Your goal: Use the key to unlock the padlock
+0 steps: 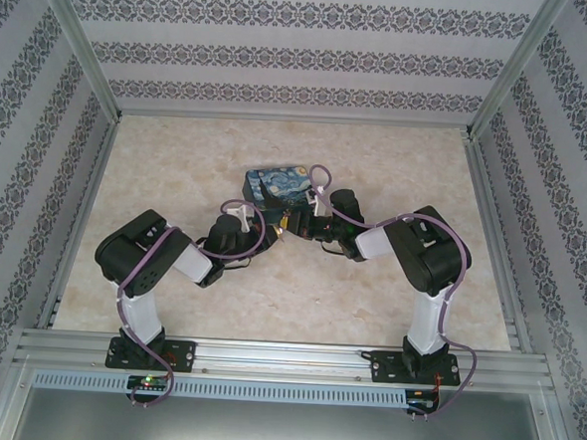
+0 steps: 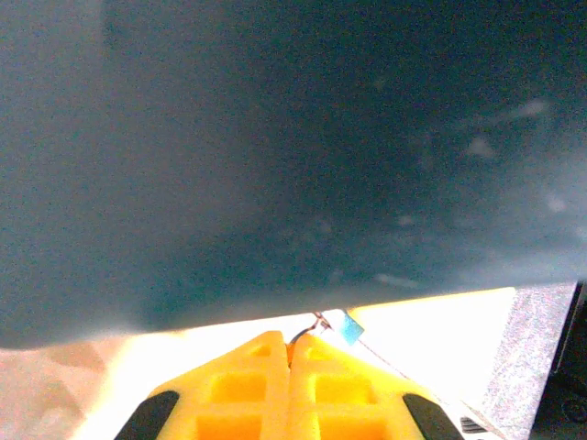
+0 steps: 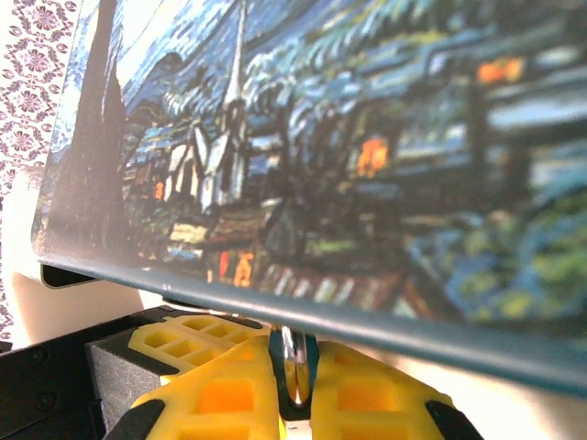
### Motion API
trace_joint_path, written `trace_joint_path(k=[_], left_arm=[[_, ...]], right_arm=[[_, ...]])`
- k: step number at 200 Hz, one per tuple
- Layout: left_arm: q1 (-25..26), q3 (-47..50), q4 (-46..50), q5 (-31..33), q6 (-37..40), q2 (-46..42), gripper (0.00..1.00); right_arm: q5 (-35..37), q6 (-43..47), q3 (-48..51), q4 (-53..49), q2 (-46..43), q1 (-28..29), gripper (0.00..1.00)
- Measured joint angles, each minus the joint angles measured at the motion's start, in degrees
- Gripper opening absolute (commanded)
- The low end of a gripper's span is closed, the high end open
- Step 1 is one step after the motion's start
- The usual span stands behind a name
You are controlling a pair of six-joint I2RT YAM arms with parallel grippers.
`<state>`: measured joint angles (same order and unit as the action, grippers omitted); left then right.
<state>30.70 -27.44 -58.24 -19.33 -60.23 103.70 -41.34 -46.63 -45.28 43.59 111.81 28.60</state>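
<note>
In the right wrist view my right gripper (image 3: 293, 346) is shut on the padlock (image 3: 295, 371), a small silvery piece in a bluish body pinched upright between the yellow fingers. The padlock sits just under the edge of the painted box (image 3: 348, 156). In the left wrist view my left gripper (image 2: 290, 342) is shut, with the key (image 2: 301, 335) showing as a thin dark metal end between the tips. A small ring and blue tag (image 2: 352, 328) hang past it. From above, the left gripper (image 1: 275, 230) and the right gripper (image 1: 306, 226) meet tip to tip before the box (image 1: 281, 184).
The dark side of the box (image 2: 293, 147) looms close above the left fingers. The left gripper's yellow finger (image 3: 183, 341) lies just left of the right one. Patterned walls (image 1: 38, 164) and metal rails enclose the pale marble tabletop (image 1: 299, 300). Purple cables (image 1: 334, 208) loop over both wrists.
</note>
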Motion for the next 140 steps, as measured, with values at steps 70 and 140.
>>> trace_joint_path(k=[70, 140], left_arm=[[1.9, -7.3, 28.2, 6.0, 11.0, -9.4, 0.0], [6.9, -14.7, 45.4, 17.3, 24.2, -10.7, 0.0]], right_arm=[[1.4, -2.6, 0.0, 0.8, 0.0, 0.9, 0.0], [2.6, -3.0, 0.0, 0.9, 0.0, 1.6, 0.0]])
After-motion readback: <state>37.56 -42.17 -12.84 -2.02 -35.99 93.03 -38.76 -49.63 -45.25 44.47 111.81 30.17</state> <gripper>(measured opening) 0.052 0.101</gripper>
